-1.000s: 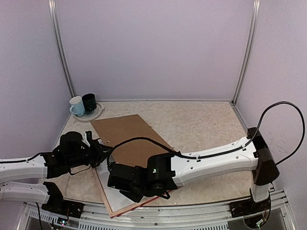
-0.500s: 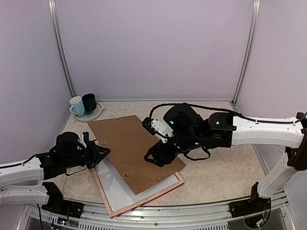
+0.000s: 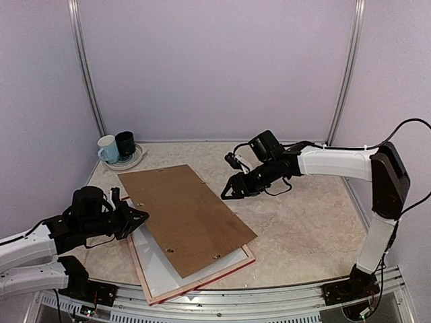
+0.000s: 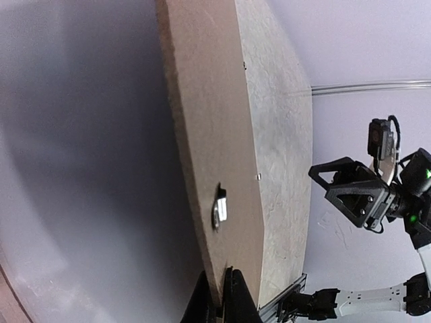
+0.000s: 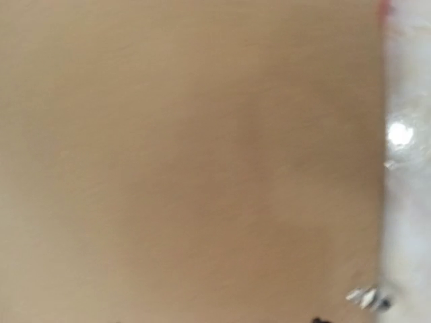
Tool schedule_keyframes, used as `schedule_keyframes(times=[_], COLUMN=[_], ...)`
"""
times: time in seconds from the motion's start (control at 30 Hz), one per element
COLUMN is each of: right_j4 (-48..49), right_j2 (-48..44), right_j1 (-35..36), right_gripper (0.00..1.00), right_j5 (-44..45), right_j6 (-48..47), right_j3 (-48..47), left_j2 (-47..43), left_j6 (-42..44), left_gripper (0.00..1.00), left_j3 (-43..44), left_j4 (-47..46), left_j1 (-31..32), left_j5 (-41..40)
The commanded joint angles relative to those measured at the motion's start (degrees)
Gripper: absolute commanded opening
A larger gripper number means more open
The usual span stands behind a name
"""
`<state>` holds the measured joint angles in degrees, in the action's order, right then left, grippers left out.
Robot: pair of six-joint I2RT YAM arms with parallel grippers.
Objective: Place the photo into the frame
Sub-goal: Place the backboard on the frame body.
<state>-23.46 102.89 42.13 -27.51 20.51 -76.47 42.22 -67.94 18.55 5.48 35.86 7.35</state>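
The frame (image 3: 202, 281) lies flat at the near left of the table, with its red edge showing. The photo (image 3: 165, 266) lies inside it, white back up; it shows as a pale surface in the left wrist view (image 4: 74, 202). A brown backing board (image 3: 188, 215) slants over frame and photo. My left gripper (image 3: 138, 217) is shut on the board's left edge and holds that side raised; the jaws pinch the edge in the left wrist view (image 4: 225, 299). My right gripper (image 3: 231, 192) hovers open and empty beyond the board's far right edge. The right wrist view shows mostly the blurred board (image 5: 188, 161).
A light blue mug (image 3: 108, 149) and a dark mug (image 3: 125, 143) stand on a plate (image 3: 135, 161) in the back left corner. Metal posts and purple walls close in the table on three sides.
My right arm drew back from over the frame to just beyond the board's far right edge. The board slid nearer over the frame, its left edge held by my left gripper.
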Motion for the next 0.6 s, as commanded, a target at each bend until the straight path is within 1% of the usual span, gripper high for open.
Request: schedule_keyframes(times=[0.0,0.13,0.27,0.4,0.57], right_j4=[-0.22,-4.0,-5.55,-5.67,-6.39], right_j2=[7.8,16.03,21.13,24.74,29.02], right_j1=[-3.99,-4.42,-4.56,-5.22,-5.83], right_gripper=[0.56,0.54,0.53,0.54,0.53], right_j5=[-8.97,-8.56,-5.97,-5.61,-7.88], right_j6=[-2.6,-5.4,-6.05,-6.83,-7.59], right_j3=[-6.76,-15.13,-20.39,-22.65,-24.25], left_j2=[-0.83,-1.51,-1.53,-0.88,0.73], left_j6=[6.29,6.45,7.39,8.2,8.61], left_gripper=[0.0,0.0,0.0,0.0,0.0], left_j3=[-2.84,-4.38,-5.32,-6.63,-7.99], left_j4=[8.78,9.36,9.86,9.19,7.63], left_j1=[-0.79,-1.2,-2.37,-3.68,-4.43], left_j5=[-0.52,-0.25,-0.56,-0.83,-1.8])
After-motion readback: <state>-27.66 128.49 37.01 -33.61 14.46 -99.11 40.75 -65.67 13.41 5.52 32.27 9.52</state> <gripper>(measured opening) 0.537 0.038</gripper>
